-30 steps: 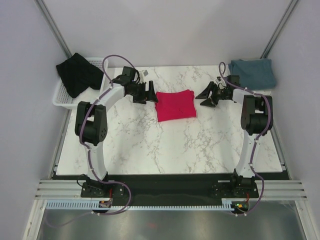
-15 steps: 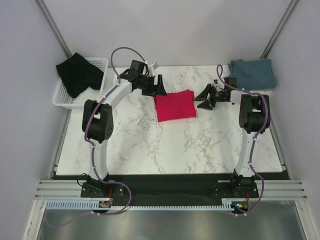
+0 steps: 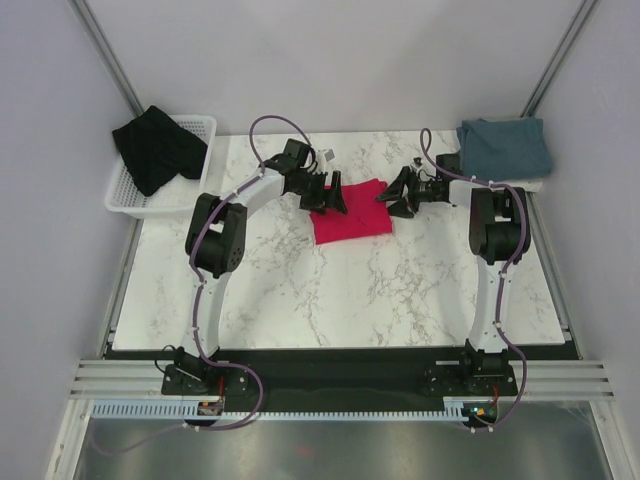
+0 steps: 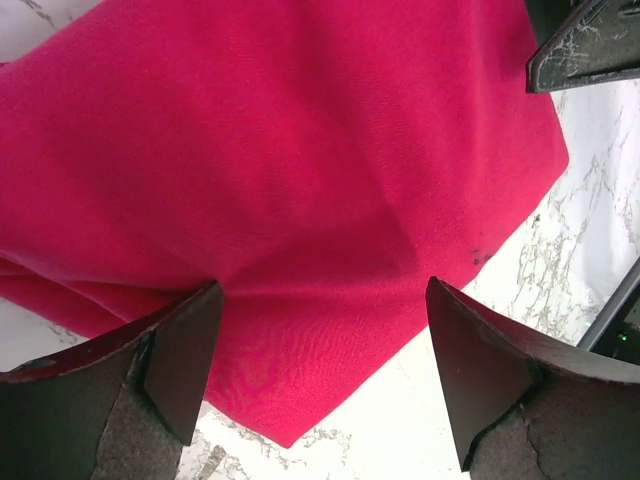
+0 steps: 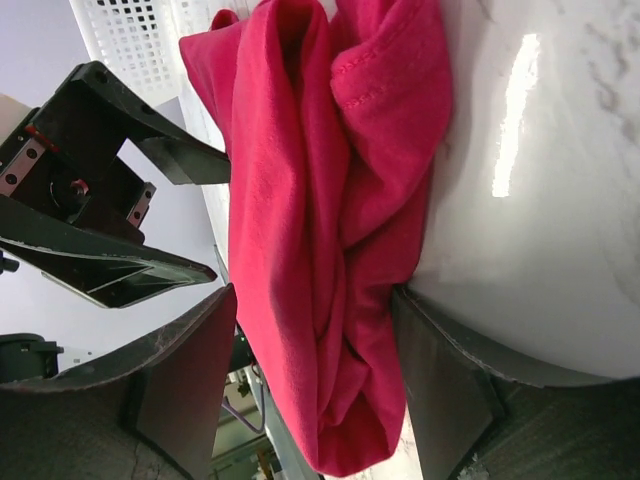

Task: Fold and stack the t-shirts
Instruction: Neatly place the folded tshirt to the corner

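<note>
Red t-shirt (image 3: 350, 212) — folded on bench (image 3: 300, 290) | step: lining up a two-sided pick | left fingers (image 4: 170, 350), right fingers (image 5: 190, 370) both spread, nothing pinched | next: I close evenly — then lift.

t-shirts: 3 (red (image 3: 350, 212), blue-grey (image 3: 505, 147), black (image 3: 158, 148)) | white basket (image 3: 135, 197): 1 | pincers: 2 (left pincer (image 3: 328, 200), right pincer (image 3: 392, 203))

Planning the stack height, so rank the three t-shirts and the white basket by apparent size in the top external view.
1. white basket, clearly the largest.
2. black t-shirt, blue-grey t-shirt and red t-shirt: these look about alike in area, too close to rank.
</note>
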Motion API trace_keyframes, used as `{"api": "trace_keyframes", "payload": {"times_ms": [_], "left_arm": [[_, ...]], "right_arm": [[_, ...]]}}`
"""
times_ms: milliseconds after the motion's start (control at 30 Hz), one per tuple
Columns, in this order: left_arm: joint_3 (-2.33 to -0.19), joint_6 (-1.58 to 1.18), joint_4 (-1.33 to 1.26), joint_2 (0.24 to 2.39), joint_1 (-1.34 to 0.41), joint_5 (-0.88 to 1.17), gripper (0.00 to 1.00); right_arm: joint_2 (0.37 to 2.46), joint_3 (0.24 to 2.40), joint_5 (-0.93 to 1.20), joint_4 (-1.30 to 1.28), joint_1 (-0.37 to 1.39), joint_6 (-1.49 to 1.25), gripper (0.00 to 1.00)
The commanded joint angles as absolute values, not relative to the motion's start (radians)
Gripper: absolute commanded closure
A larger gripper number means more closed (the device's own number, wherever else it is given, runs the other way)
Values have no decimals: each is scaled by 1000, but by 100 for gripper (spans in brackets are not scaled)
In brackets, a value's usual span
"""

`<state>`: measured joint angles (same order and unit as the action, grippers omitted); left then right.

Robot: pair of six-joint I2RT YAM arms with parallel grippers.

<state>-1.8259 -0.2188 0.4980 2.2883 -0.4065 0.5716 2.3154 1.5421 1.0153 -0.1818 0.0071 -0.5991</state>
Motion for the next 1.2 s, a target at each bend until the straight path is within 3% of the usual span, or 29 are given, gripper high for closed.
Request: {"api": "trace_keyframes", "payload": {"times_ms": [0, 467, 633, 667, 767, 800, 900, 1167], "left_arm": [[-1848, -239, 466, 2296, -411, 578, 10], [-1847, -278, 457, 2321, -413, 589, 10], [-1850, -288, 453, 2315, -413, 600, 10], [-1851, -291, 451, 2315, -411, 601, 10], [-1848, -293, 448, 2310, -411, 603, 10], [-1848, -293, 451, 2307, -411, 601, 10], [-1845, -291, 456, 2295, -410, 603, 10], [-1845, -281, 463, 2247, -390, 620, 11]], "right_arm": [[2350, 1565, 988, -155, 32, -594, 28], [2390, 1589, 957, -137, 97, -611, 29], [2399, 1603, 950, -137, 129, -615, 35], [2399, 1603, 948, -137, 130, -614, 38], [2390, 1591, 939, -137, 132, -608, 59], [2384, 1591, 936, -138, 133, -603, 74], [2347, 1598, 896, -196, 126, -545, 100], [2254, 1868, 496, -653, 118, -39, 100]]}}
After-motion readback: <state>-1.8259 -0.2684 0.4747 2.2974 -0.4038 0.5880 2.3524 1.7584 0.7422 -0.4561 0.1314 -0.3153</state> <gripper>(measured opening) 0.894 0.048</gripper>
